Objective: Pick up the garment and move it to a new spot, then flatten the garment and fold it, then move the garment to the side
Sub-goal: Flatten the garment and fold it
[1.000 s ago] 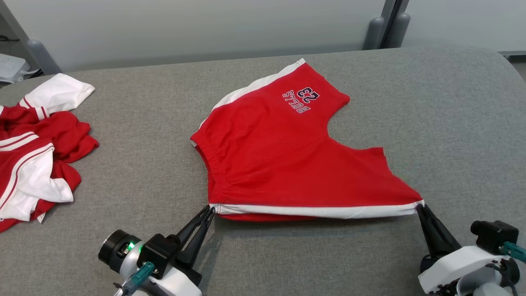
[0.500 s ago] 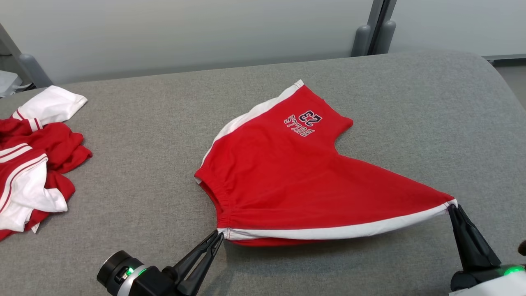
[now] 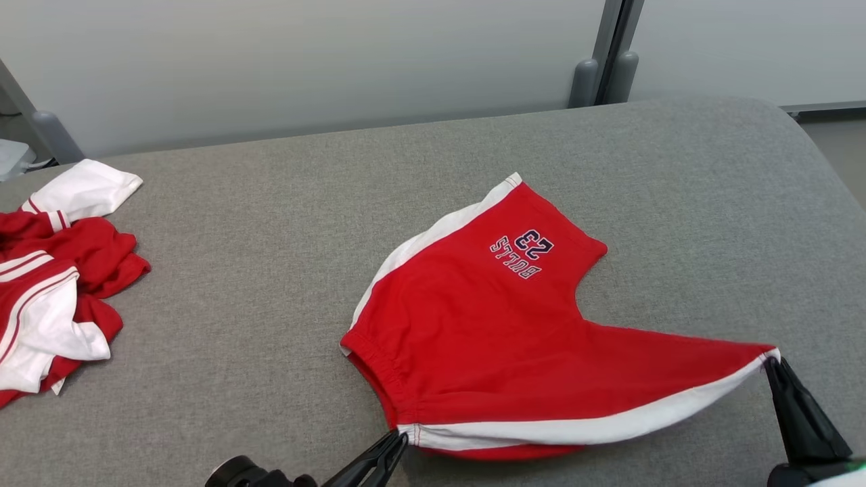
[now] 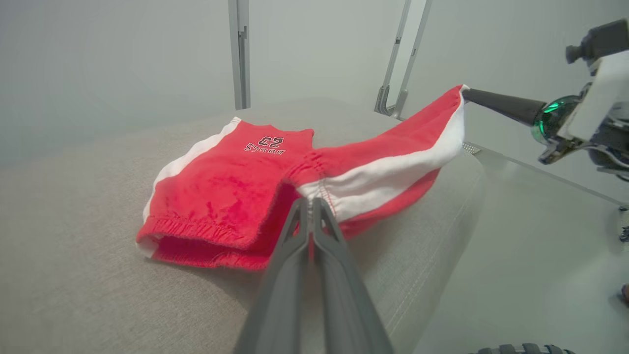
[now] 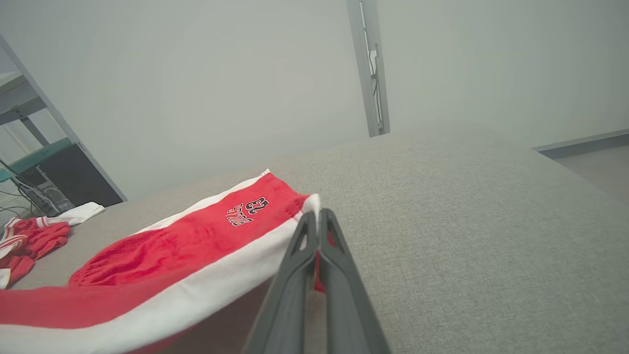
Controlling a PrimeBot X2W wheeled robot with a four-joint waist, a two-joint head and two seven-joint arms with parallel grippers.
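The left gripper (image 3: 400,439) pinches shut on the waistband corner of the red shorts (image 3: 487,338), angled up toward them from below. The right gripper (image 3: 772,363), also closed, clamps the hem corner at the shorts' other end, holding it raised.

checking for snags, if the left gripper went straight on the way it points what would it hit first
The red shorts: the left gripper is shut on their white-striped corner, with more of the cloth directly ahead.

Red shorts (image 3: 500,338), white side stripes, near edge lifted taut, rest on grey surface.
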